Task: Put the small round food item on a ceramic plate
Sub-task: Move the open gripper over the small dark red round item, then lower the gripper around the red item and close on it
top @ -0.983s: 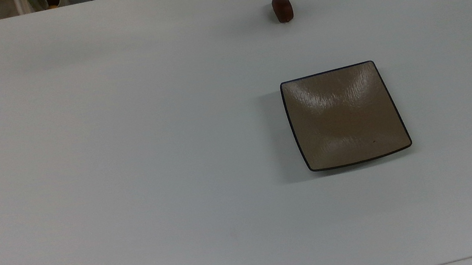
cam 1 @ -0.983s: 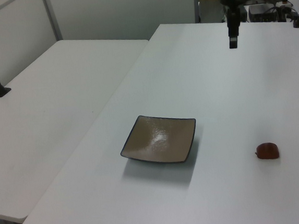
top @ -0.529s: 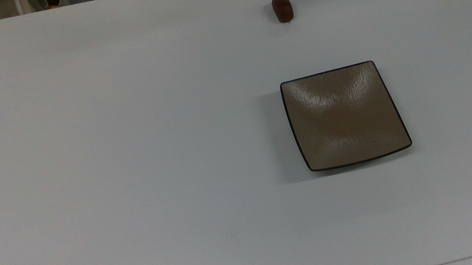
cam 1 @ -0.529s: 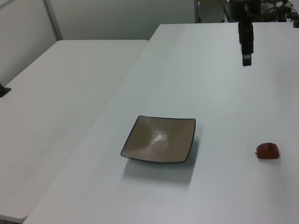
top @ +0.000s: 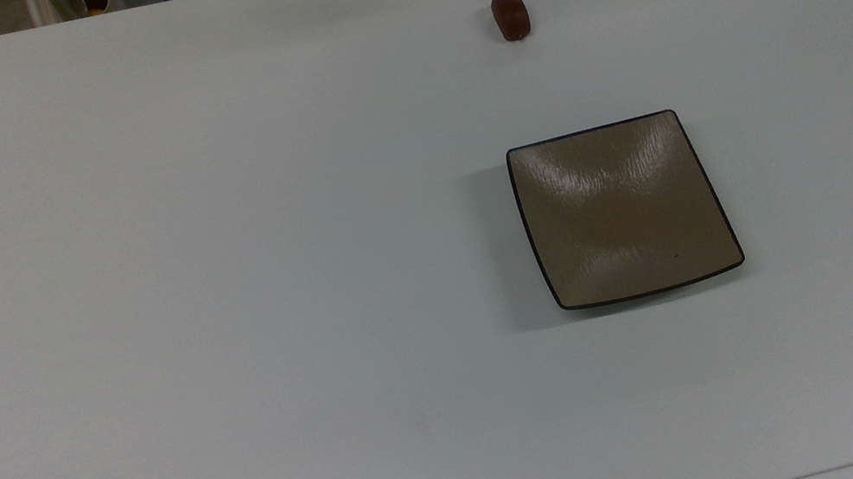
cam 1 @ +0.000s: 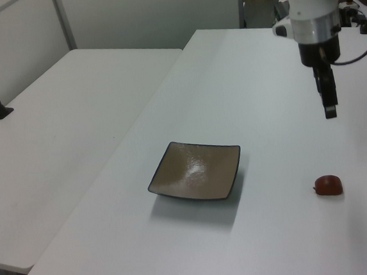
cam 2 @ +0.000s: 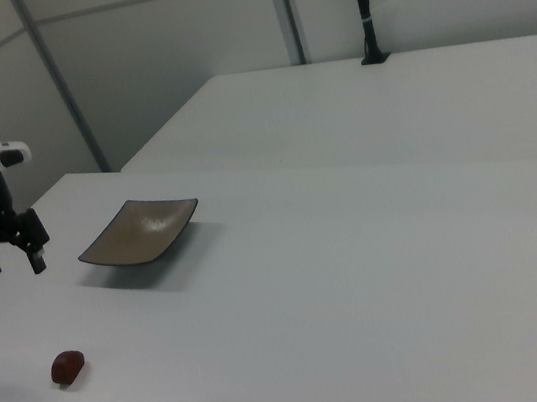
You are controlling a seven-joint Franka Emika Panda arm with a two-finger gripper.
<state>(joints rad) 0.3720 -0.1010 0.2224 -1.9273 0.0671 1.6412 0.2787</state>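
The small round food item (top: 510, 17) lies on the bare white table (top: 228, 309), well apart from the ceramic plate (top: 623, 209). In the top view it sits above the plate, slightly toward the top view's left of the plate's centre. In the left view it lies to the left view's right of the plate; in the right view it lies to the right view's left of the plate, nearer the camera.

The item's long axis runs roughly up-down in the top view, though its rounded shape makes this hard to confirm.

The gripper (cam 2: 13, 261) hangs above the table with its fingers pointing down and spread apart, empty. In the right view the item sits below the fingers and slightly to the right view's right. In the left view the gripper (cam 1: 329, 108) hangs almost directly above the item (cam 1: 328, 185), with clear air between them.

Judgement: the coming move is mainly a straight descent, with a small lateral correction to centre the item between the spread fingers. The plate (cam 1: 196, 171) is empty.
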